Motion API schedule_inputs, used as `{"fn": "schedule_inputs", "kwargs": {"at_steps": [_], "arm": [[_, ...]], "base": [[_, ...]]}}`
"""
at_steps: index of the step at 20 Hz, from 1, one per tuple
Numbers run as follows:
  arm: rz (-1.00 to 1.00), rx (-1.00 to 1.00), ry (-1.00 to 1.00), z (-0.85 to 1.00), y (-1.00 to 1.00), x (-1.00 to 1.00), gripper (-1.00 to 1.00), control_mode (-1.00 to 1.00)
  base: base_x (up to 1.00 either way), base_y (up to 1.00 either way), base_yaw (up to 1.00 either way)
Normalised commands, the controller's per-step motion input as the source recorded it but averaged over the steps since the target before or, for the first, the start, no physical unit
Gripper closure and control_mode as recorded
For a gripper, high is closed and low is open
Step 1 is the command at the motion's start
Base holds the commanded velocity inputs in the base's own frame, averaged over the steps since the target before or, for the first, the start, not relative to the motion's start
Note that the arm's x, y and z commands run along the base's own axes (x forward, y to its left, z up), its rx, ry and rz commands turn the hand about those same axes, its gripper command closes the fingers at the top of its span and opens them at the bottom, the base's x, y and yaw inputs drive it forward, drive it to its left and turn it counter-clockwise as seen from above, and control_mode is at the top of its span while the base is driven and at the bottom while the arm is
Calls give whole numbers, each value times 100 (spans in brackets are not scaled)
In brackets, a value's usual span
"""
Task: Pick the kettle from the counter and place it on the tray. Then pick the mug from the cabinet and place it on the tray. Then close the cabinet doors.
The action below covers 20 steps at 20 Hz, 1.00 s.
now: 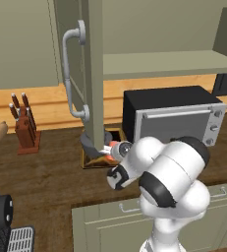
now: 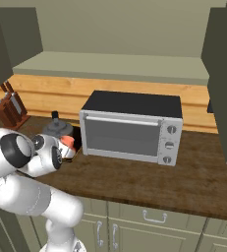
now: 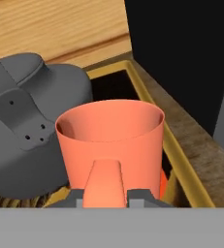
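The orange-red mug (image 3: 111,140) hangs upright in my gripper (image 3: 106,196), which is shut on its side handle. The mug is low over the right part of the tray, whose yellow rim (image 3: 181,160) runs beside it. The dark-grey kettle (image 3: 31,131) sits on the tray right next to the mug, to its left. From the left base, the gripper (image 1: 112,148) is at the tray (image 1: 93,161), with the kettle (image 1: 88,142) partly hidden behind the open left cabinet door (image 1: 91,69). The right base view shows the mug (image 2: 68,142) in front of the kettle (image 2: 58,129).
A black and silver toaster oven (image 1: 174,118) stands close to the right of the tray. A knife block (image 1: 25,129) is on the counter (image 2: 149,179) to the left. The cabinet shelf (image 2: 120,66) is bare, and the right door (image 2: 223,74) stands open.
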Motion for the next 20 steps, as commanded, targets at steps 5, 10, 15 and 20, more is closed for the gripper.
{"fn": "schedule_inputs", "kwargs": {"at_steps": [5,10,15,20], "arm": [[-10,0,7,0,9,1,-100,-100],[-8,0,6,11,-1,-3,-100,-100],[-9,0,16,6,0,-8,-100,-100],[0,3,1,25,-1,-10,-100,-100]], "base": [[0,0,0],[0,0,0],[0,0,0],[0,0,0]]}}
